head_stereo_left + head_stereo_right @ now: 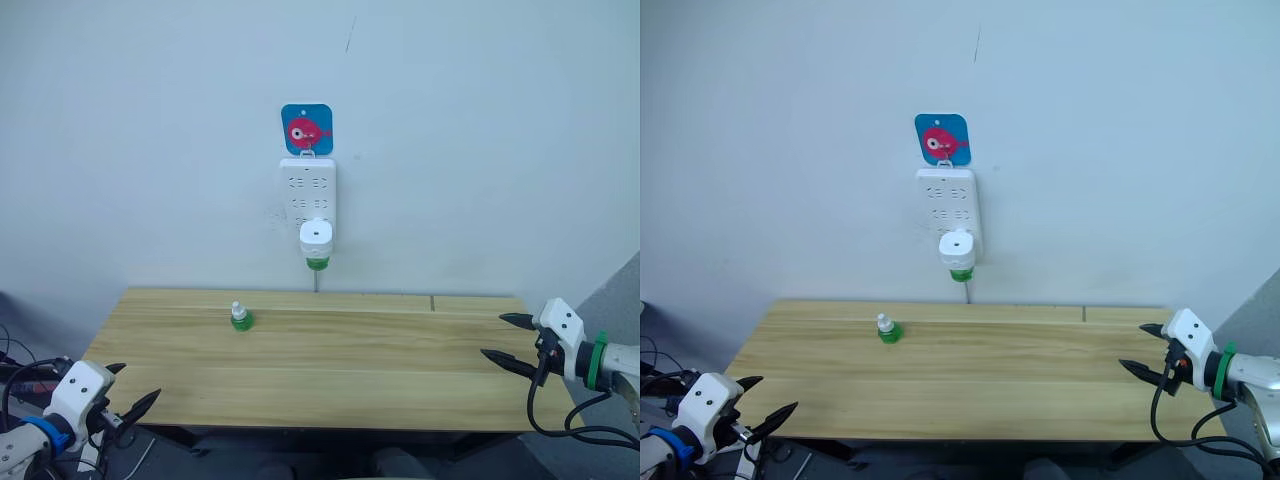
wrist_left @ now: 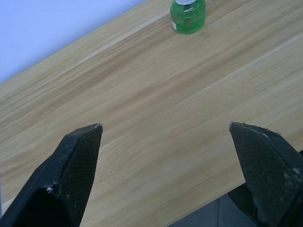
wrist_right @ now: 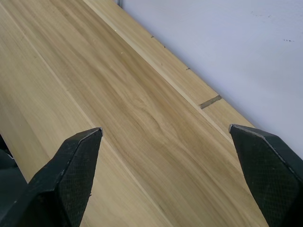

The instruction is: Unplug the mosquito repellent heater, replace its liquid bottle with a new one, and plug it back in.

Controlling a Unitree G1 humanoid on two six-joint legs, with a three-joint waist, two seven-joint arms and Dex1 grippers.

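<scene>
Mosquito repellent heater [image 1: 316,236] is plugged into the lower part of a tall white power strip [image 1: 307,190] on the wall, above the back edge of the wooden table [image 1: 330,375]. Strip hangs under a blue sticker w/ a pink fish-like figure [image 1: 306,129]. Its liquid bottle [image 1: 317,263] is screwed in under the heater, green, only the lower part showing; wick can't be made out from here. A thin cord [image 1: 316,280] drops from the strip to the table edge behind.

New bottle [image 1: 240,317], green w/ white cap, stands upright on the table, toward the back and left of centre, well apart from the heater and from both grippers. Left wrist view has it too, beyond the fingers.

Left gripper [image 1: 132,387] sits at the near-left corner of the table, just off the front edge, fingers [image 2: 71,175] spread wide, nothing between them. Right gripper [image 1: 507,340] hovers over the right end of the table, fingers [image 3: 71,179] also spread wide, holding nothing; bare wood below it. Both grippers well apart from each other, the table stretching between them.
</scene>
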